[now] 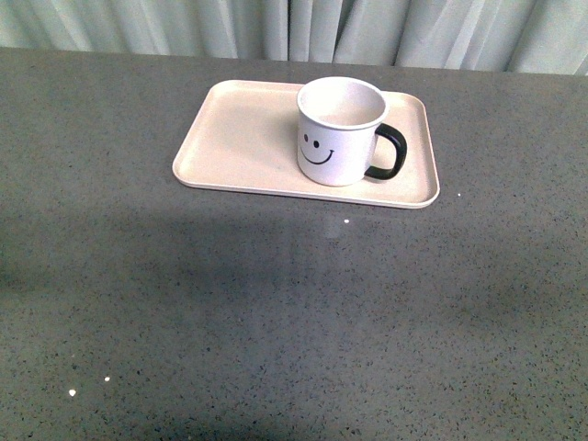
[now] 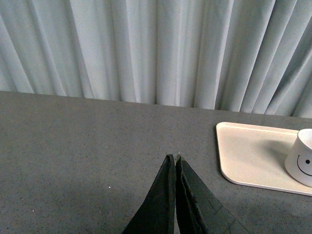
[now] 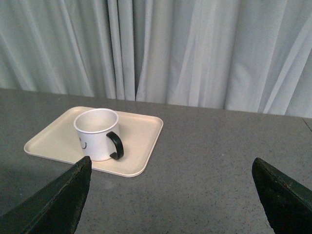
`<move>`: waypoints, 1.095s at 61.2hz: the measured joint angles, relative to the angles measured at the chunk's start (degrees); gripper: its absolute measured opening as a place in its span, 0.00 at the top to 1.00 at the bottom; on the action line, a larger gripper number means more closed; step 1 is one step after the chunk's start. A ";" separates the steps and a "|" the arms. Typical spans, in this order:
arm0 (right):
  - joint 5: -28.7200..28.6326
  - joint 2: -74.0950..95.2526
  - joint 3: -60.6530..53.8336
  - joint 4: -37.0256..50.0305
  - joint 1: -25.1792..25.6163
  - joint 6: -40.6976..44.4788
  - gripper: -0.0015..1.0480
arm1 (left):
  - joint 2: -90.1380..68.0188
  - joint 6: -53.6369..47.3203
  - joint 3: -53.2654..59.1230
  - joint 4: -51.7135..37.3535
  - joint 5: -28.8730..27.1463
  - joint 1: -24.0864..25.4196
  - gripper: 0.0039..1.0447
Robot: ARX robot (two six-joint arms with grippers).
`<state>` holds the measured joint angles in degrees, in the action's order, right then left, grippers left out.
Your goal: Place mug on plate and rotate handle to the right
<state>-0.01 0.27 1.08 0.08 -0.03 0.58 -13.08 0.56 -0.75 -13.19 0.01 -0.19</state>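
Observation:
The white mug (image 1: 338, 131) with a black smiley face stands upright on the right part of the pale pinkish plate (image 1: 239, 138). Its black handle (image 1: 389, 152) points to the right. Neither arm shows in the front view. In the left wrist view my left gripper (image 2: 174, 158) is shut and empty over the table, well apart from the plate (image 2: 248, 156) and the mug (image 2: 303, 158). In the right wrist view my right gripper (image 3: 171, 165) is open and empty, wide apart, with the mug (image 3: 96, 132), its handle (image 3: 116, 145) and the plate (image 3: 141, 141) some way ahead of it.
The grey speckled table (image 1: 294, 312) stretches in front of the plate. A pale pleated curtain (image 1: 303, 28) hangs behind the table's far edge.

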 joint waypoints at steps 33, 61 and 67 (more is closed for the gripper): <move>0.00 -0.02 0.00 0.00 0.00 0.00 0.09 | 12.11 -0.07 -0.02 13.20 0.00 0.02 0.99; -20.55 55.76 31.65 -13.75 7.89 0.63 0.09 | 12.13 -0.09 -0.02 13.20 0.00 0.02 0.20; -16.92 70.60 41.24 -9.49 6.21 0.66 0.09 | 12.13 -0.20 -0.02 13.20 0.00 0.02 0.07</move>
<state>-16.93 70.87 42.33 -9.41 6.17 1.23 -0.95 0.36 -0.78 0.01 0.01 -0.16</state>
